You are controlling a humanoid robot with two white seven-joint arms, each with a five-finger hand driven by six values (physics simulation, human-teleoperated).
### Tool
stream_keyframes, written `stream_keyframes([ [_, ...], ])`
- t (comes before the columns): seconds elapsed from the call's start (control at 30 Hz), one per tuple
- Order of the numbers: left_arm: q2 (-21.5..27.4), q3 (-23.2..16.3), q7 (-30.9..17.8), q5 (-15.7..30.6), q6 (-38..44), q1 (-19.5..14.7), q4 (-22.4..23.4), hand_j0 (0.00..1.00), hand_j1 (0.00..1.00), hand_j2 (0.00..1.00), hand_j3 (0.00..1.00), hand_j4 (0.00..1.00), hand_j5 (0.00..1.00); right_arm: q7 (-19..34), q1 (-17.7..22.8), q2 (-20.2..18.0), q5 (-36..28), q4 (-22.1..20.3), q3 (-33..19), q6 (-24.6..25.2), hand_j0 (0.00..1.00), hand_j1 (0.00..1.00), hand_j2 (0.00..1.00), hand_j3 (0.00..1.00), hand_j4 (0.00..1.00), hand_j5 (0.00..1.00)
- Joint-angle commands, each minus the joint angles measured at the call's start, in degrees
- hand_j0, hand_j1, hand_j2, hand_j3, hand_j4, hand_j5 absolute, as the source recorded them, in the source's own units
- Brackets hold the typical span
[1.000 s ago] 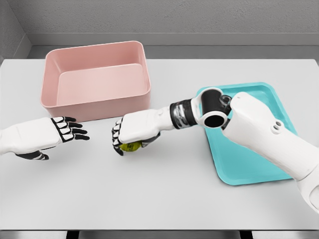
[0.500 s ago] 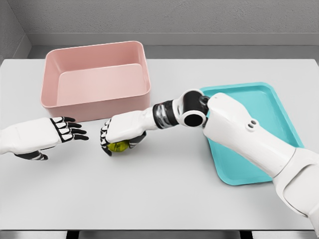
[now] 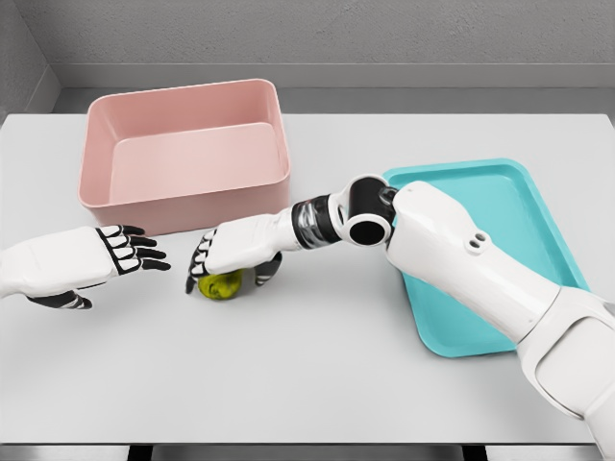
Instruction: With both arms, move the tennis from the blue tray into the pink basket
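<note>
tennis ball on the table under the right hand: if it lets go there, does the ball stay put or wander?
The tennis ball is round and sits on the flat table, so it would probably roll if nudged. It looks small under the right robot hand, so likely light. The left robot hand waits open nearby and may need to catch it.

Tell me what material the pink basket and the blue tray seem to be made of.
Pink basket: likely matte plastic; smooth, even walls, rounded corners, no weave. Blue tray: probably similar plastic; thin raised rim, uniform colour, faint sheen. Being simulator renders, neither is certain.
</note>
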Motion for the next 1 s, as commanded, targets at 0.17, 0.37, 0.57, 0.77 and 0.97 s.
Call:
stream_keyframes([
  [0.17, 0.1, 0.0, 0.0, 0.3, 0.1, 0.0, 0.0, 1.00, 1.00, 1.00, 1.00, 1.00, 1.00, 0.0, 0.2, -3.8, -0.7, -3.3, -2.7, 0.2, 0.99, 0.99, 0.99, 0.99, 0.99, 0.99],
  [0.37, 0.0, 0.0, 0.0, 0.3, 0.1, 0.0, 0.1, 1.00, 1.00, 1.00, 1.00, 1.00, 1.00, 0.0, 1.5, -7.2, -1.1, -9.2, -5.4, 0.2, 0.99, 0.99, 0.99, 0.99, 0.99, 0.99],
  [0.57, -0.3, -0.1, 0.0, 0.2, 0.1, 0.0, 0.0, 1.00, 1.00, 1.00, 1.00, 1.00, 1.00, 0.0, 4.6, -18.5, -3.2, -18.1, -17.4, 0.2, 1.00, 1.00, 1.00, 1.00, 1.00, 1.00],
  [0.77, -5.6, -0.7, 0.0, -3.4, 0.1, -0.4, 0.0, 1.00, 1.00, 1.00, 1.00, 1.00, 1.00, 0.0, 20.5, -30.0, -8.7, -18.3, -51.4, 0.2, 1.00, 1.00, 1.00, 1.00, 1.00, 1.00],
  [0.97, -10.1, -0.9, 0.0, -6.5, 0.1, -2.7, -0.3, 1.00, 1.00, 1.00, 1.00, 1.00, 1.00, 0.0, 34.1, -33.8, -21.1, -19.2, -65.5, 0.2, 1.00, 1.00, 1.00, 1.00, 1.00, 1.00],
])
